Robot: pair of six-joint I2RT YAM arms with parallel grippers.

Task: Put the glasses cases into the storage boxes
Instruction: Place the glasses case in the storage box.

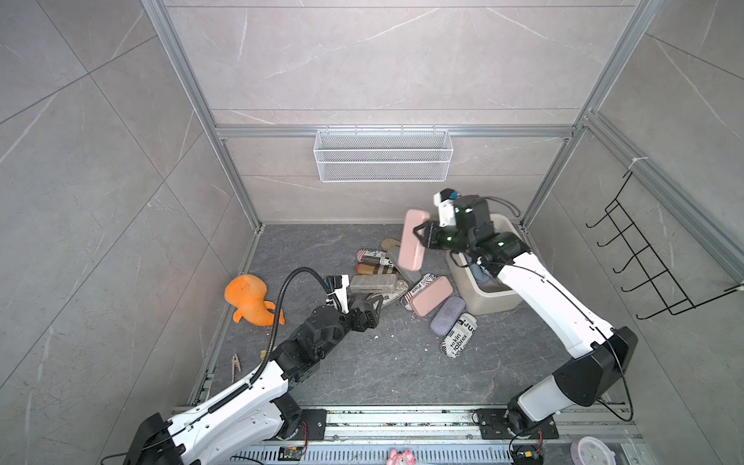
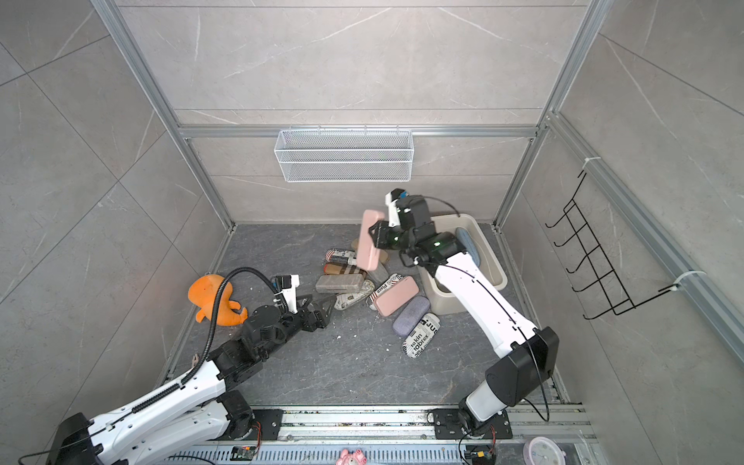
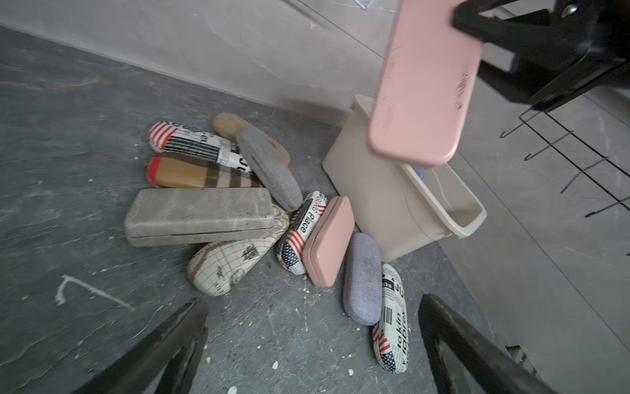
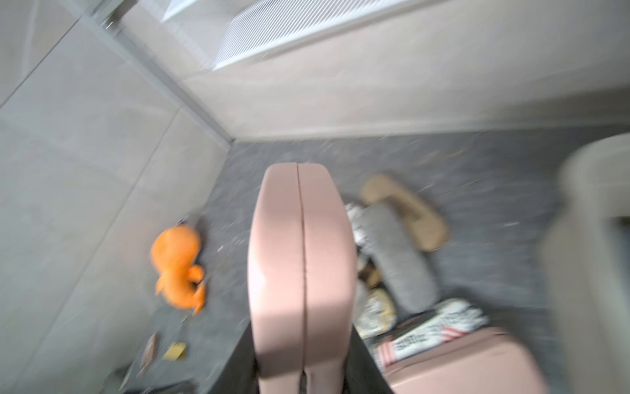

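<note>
Pink case (image 1: 411,238) clamped in right fingers (image 1: 418,232), lifted near storage box (image 1: 489,300); left fingers (image 3: 470,348) spread wide, empty.

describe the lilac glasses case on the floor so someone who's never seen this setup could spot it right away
Start at the cream storage box by the right wall. Cases lie fanned out on the floor at its near corner. The lilac glasses case lies between a pink case and a newspaper-print case; it alone has a plain, woven-looking purple-grey cover.
</note>
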